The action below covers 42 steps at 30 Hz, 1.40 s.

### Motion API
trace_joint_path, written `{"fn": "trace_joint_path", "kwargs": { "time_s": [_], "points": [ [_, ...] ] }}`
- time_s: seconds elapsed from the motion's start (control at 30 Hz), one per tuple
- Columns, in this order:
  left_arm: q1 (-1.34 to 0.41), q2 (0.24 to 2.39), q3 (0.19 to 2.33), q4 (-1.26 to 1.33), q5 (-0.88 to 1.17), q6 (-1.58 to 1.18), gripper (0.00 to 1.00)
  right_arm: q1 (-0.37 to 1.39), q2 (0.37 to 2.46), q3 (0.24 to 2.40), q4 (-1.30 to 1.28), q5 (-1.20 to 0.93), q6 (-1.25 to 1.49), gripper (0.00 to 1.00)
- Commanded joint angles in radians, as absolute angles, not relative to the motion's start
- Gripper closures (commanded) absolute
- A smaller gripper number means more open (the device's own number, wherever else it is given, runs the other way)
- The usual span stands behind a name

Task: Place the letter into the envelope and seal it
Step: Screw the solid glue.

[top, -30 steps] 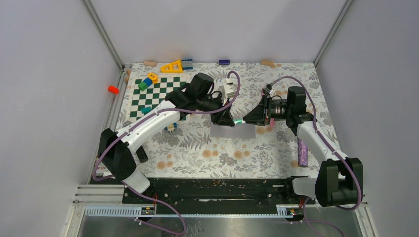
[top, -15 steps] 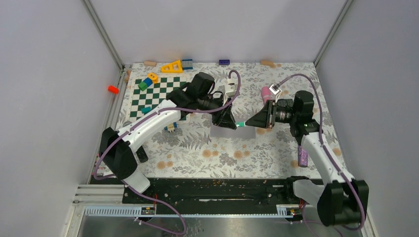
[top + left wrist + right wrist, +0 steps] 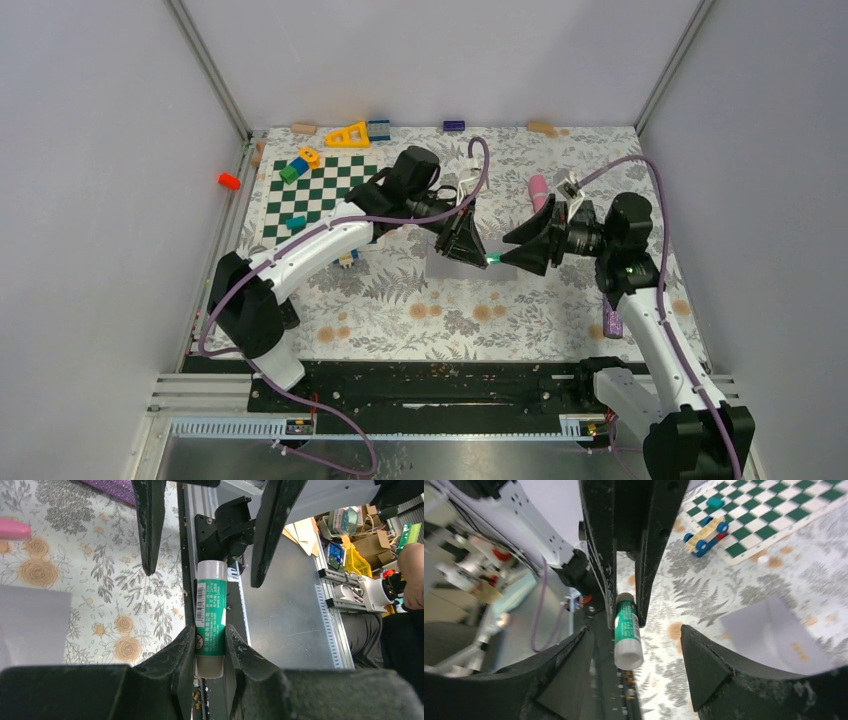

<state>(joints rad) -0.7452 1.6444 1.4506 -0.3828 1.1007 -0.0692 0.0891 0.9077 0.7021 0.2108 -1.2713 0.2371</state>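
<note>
- Your left tool [image 3: 209, 636] is clamped on a green-labelled glue stick [image 3: 210, 612], gripping the end away from its pale cap; the cap points towards the right arm.
- Your right tool [image 3: 635, 629] stands wide; its two fingers flank the cap, one on either side, with a clear gap to each; it holds nothing.
- The two tools meet tip to tip above the middle of the tabletop [image 3: 400, 310]; the stick is held in the air between them.
- The envelope [image 3: 447, 270] lies flat near the middle of the tabletop, about midway between its left and right edges; the left tool hangs over its far part; whether its flap is up or down, you cannot tell.
- A chequered mat [image 3: 310, 195] lies towards the far left corner, well apart from the envelope.
</note>
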Motion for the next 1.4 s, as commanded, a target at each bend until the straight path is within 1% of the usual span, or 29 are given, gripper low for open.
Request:
{"fn": "trace_joint_path", "kwargs": {
  "time_s": [0.0,0.1,0.17,0.27,0.47,0.57,0.93,1.13,1.37],
  "points": [
    [-0.745,1.574,1.49,-0.437,1.019,0.035,1.0,0.086,0.964,0.801,0.086,-1.245,0.483,0.28],
    [-0.746,1.559,1.495,-0.47,0.95,0.078,1.0,0.084,1.024,0.813,0.066,-1.253,0.634,0.27],
    [-0.746,1.55,1.494,-0.487,0.885,0.104,1.0,0.084,1.061,0.817,0.064,-1.248,0.719,0.29],
    [-0.748,1.532,1.488,-0.495,0.811,0.126,1.0,0.083,1.111,0.825,0.055,-1.258,0.768,0.31],
    [-0.753,1.527,1.479,-0.497,0.703,0.139,1.0,0.082,1.183,0.838,0.056,-1.276,0.836,0.41],
    [-0.756,1.533,1.484,-0.504,0.682,0.147,1.0,0.082,1.198,0.842,0.055,-1.276,0.849,0.47],
    [-0.765,1.556,1.501,-0.517,0.682,0.149,1.0,0.083,1.242,0.816,0.107,-1.258,0.901,0.51],
    [-0.768,1.565,1.508,-0.521,0.689,0.15,1.0,0.083,1.261,0.807,0.169,-1.266,0.954,0.58],
    [-0.77,1.573,1.515,-0.526,0.687,0.153,1.0,0.083,1.262,0.798,0.19,-1.267,0.968,0.61]
  ]
}}
